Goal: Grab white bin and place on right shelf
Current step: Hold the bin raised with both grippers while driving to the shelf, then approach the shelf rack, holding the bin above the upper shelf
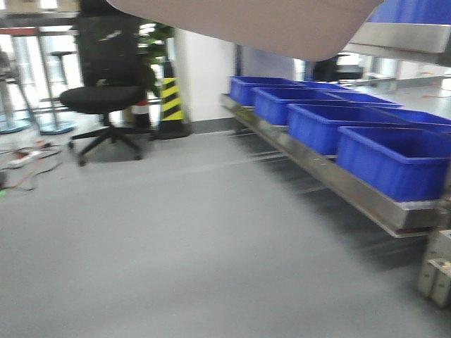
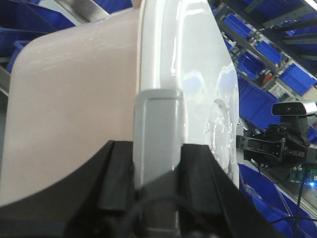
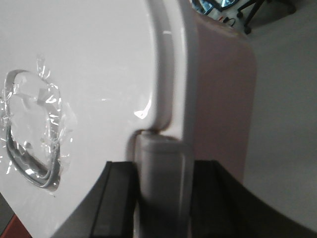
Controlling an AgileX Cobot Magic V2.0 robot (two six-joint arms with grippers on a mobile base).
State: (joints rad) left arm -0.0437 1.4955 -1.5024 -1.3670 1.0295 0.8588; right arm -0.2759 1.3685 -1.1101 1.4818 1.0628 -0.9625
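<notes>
you hold the white bin (image 2: 74,99) aloft, left pincer (image 2: 157,163) and right pincer (image 3: 161,178) each clamped on it; placing on the right shelf (image 1: 338,179) remains.

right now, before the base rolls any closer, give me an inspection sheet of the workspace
surface: grey floor, nothing seen on it directly ahead
job's things: white bin held up off the floor, no lid; steel shelf on the right, its low level filled with blue bins
clutter: office chair and striped post at far left
hands: left hand and right hand are each closed on the rim of the bin
cables: loose leads on the floor near the chair
surroundings: racks of more blue bins behind; front view is blurred
</notes>
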